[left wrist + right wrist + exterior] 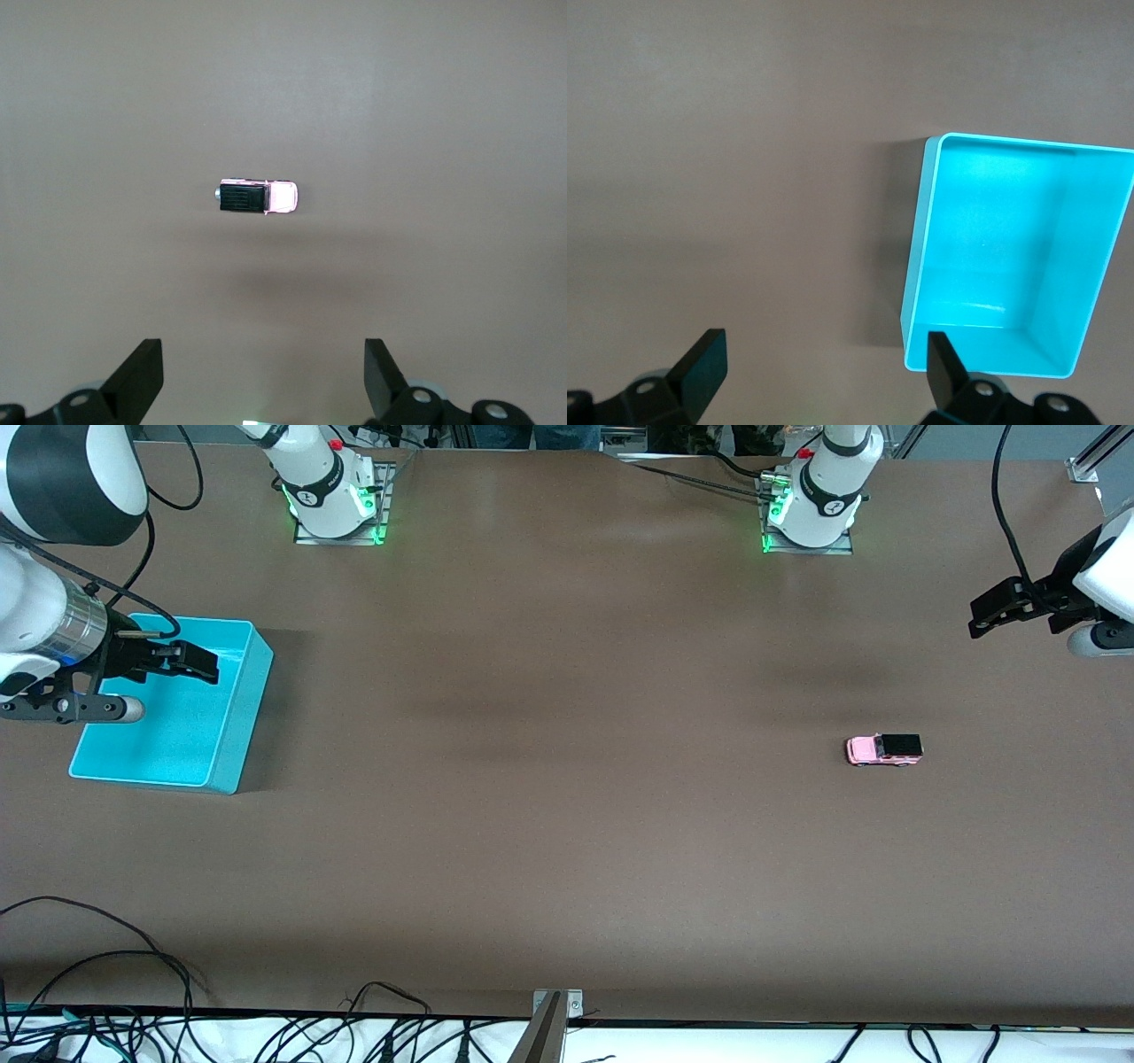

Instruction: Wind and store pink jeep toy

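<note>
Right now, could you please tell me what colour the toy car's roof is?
Black, on a pink body; the toy car shows best in the left wrist view.

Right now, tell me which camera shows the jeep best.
The left wrist view: the jeep sits near the middle of the picture, seen from straight above, black roof and pink hood clear, nothing covering it. The front view shows it small, from the side, toward the left arm's end of the table. The right wrist view does not show it.

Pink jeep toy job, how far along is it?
Nothing looks done yet. The small pink jeep toy with the black roof sits untouched on the brown table. The left gripper and right gripper both hang open, holding nothing. Winding it and storing it in the empty turquoise plastic bin remain.
</note>
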